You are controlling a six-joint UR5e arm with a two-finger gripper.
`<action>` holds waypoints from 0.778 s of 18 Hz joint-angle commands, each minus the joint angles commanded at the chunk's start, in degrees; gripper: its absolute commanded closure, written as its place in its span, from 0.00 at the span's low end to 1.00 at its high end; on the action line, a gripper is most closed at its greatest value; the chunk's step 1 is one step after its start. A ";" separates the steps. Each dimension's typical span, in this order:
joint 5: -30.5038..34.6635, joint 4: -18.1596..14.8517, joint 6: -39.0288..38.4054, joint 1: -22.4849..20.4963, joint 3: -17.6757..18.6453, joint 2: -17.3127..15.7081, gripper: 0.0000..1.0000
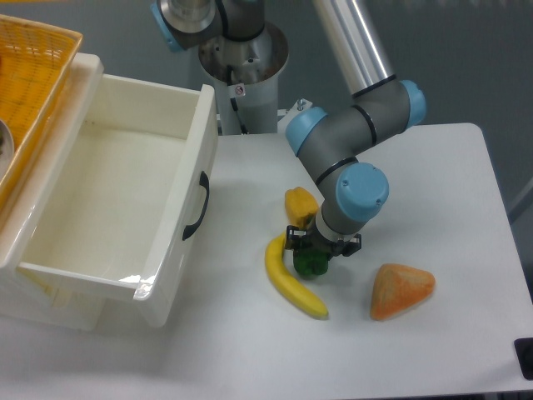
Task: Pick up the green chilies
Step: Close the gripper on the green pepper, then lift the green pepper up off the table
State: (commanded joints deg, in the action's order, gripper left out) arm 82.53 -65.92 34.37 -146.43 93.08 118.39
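Chilies first: the green chilies (311,263), 1 stubby dark green toy pepper, sit on the white table (433,200) directly under the gripper (321,247), just right of the banana (289,279) and in front of the yellow pepper (300,202). The black gripper is down over the pepper's top, with a dark finger showing at each side of it, at the left near the banana's upper tip and at the right under the blue wrist joint. The fingers appear to straddle the pepper, but whether they press on it or stand slightly apart from it cannot be told from this view.

The arm's wrist covers the fingertips and the pepper's upper part, stem included; only its lower lobes show. The yellow pepper is partly hidden behind the arm. An orange wedge-shaped toy (401,290) lies well to the right of the green one.

At the left, a white drawer (125,200) stands pulled open with a black handle (198,206) on its front; only bare white floor shows inside. An orange mesh basket (29,75) is cut off by the top-left corner, and its contents cannot be made out.
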 joint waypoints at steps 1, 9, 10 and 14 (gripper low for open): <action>0.00 -0.09 0.35 0.00 -0.44 -0.09 0.63; 1.93 -0.53 4.02 1.75 -2.72 -2.81 0.63; 2.63 -0.61 6.13 1.84 -2.64 -3.51 0.63; 5.45 -2.72 13.17 2.37 -2.46 -6.41 0.63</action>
State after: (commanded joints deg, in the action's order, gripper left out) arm 87.98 -68.64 47.54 -144.05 90.62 111.98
